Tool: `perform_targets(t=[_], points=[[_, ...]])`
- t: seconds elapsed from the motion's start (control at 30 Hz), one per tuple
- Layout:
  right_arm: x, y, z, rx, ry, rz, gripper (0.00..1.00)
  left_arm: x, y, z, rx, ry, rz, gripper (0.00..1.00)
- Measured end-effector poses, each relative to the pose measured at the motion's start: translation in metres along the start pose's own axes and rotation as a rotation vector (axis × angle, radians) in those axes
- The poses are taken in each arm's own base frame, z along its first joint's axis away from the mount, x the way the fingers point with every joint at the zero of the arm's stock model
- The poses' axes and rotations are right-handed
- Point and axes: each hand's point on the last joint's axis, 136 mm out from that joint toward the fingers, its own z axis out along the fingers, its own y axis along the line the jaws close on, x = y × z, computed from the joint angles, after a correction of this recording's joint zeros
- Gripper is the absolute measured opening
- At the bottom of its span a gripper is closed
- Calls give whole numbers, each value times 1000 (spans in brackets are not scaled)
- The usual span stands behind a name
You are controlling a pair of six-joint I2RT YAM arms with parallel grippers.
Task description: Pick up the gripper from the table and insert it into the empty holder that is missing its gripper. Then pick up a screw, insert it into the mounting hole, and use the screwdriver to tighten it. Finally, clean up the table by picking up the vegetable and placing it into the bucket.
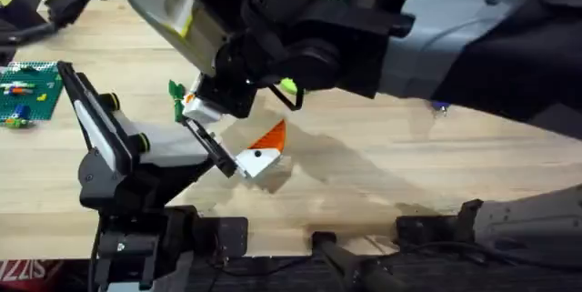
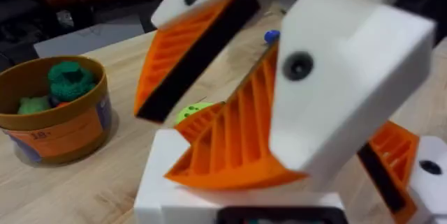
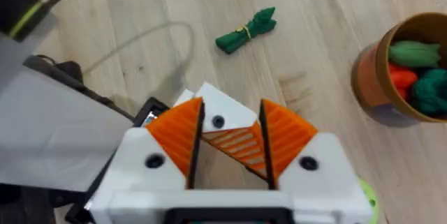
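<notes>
While the right gripper (image 3: 232, 128) reaches in from the far side of the table (image 1: 409, 174), its two orange ribbed pads (image 3: 180, 137) are open around the holder (image 3: 222, 116). The holder is a white angular mount with one dark round hole. The gripper (image 3: 237, 148), the orange ribbed wedge, sits directly against this white mount, between the two pads. Whether it is pushed fully into its seat, one cannot tell.

In the overhead view the left gripper (image 1: 227, 131) lies low over the wood near the middle of the table. It is spread wide, with one white and orange finger at each end of its black rail. The right arm, large and dark, comes down on the end that is nearer to the vegetable (image 3: 246, 30).

The vegetable is slim and dark green with a leafy end. It lies flat on the bare wood beyond the two grippers, and nothing touches it. The bucket (image 3: 367, 77) stands upright on the table, well apart from the vegetable, and it holds some green and orange-red toys. A lime-green ring (image 2: 192, 111) lies on the wood close to the grippers. At the left edge of the table, a green board (image 1: 27, 92) with small coloured bricks rests flat.
</notes>
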Motion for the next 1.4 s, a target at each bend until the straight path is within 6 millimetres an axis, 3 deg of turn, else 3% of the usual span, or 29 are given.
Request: perform_targets(t=[0.13, 0.27, 0.37, 0.47, 0.7, 0.8, 0.9, 1.07, 1.23, 1.4], points=[[-1, -6, -1, 21, -2, 3, 623, 0, 0, 0, -1, 0, 0, 985], [-1, -15, -4, 53, -4, 8, 864, 0, 0, 0, -1, 0, 0, 977], [-1, -15, -6, 54, -4, 7, 899, 0, 1, 0, -5, 0, -1, 709], [-2, -16, -7, 65, -4, 5, 911, 0, 1, 0, -5, 0, 1, 510], [-4, -17, -12, 100, -8, -4, 925, 0, 0, 0, -1, 0, 6, 160], [-7, -18, -21, 106, -18, 2, 926, 0, 0, 0, 0, 0, 8, 70], [-8, -24, -41, 121, -30, 28, 929, 0, 0, 0, 0, 0, 8, 15], [0, -50, -87, 181, -44, 128, 969, 0, 0, 0, 0, 0, 8, 15], [24, -80, -125, 257, -14, 276, 993, 0, 0, 0, 0, 0, 8, 13], [61, -107, -156, 331, 52, 444, 993, 0, 0, 0, 0, 0, 8, 13]])
